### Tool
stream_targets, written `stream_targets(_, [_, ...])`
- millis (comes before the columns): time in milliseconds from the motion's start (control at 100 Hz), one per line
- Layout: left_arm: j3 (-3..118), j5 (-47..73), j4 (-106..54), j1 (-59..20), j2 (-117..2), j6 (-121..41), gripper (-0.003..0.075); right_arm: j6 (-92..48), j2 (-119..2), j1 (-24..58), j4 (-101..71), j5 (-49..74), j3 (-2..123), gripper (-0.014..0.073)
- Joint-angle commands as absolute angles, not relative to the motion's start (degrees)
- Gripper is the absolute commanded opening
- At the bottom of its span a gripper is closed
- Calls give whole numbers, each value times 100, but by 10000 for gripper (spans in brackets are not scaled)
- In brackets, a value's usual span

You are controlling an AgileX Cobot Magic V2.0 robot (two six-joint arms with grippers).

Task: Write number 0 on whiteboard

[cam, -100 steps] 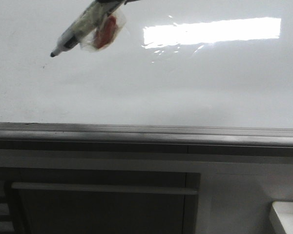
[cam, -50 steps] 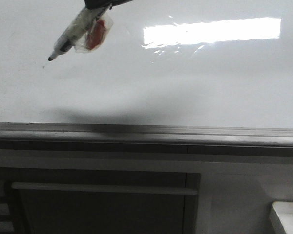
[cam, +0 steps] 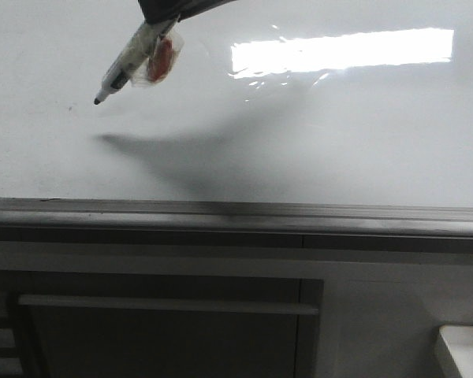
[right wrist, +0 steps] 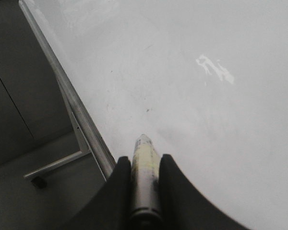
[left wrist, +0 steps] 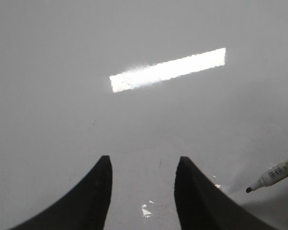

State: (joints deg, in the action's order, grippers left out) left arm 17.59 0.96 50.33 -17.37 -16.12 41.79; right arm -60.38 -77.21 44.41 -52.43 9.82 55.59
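The whiteboard (cam: 315, 150) carries no number 0 yet, only a tiny dark speck. Against its bright reflection (cam: 343, 51), the marker (cam: 130, 67) has slid nearer and lower, its shadow now long, so I judge the tip is still just off the board.

The right gripper (right wrist: 145, 165) pinches the marker, seen also from its wrist; the left gripper (left wrist: 143, 165) gapes, holding nothing.
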Motion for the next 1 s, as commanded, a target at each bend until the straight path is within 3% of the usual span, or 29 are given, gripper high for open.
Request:
stream_targets(0, [1957, -212, 4986, -1728, -1689, 4258, 276, -6102, -7689, 4362, -5215, 813, 5885, -68])
stream_targets(530, [1957, -212, 4986, -1728, -1689, 4258, 276, -6102, -8402, 4043, -4957, 922, 6736, -68])
stream_targets(990, [1957, -212, 4986, -1728, -1689, 4258, 276, -6102, -8150, 3602, -4730, 1317, 7196, -68])
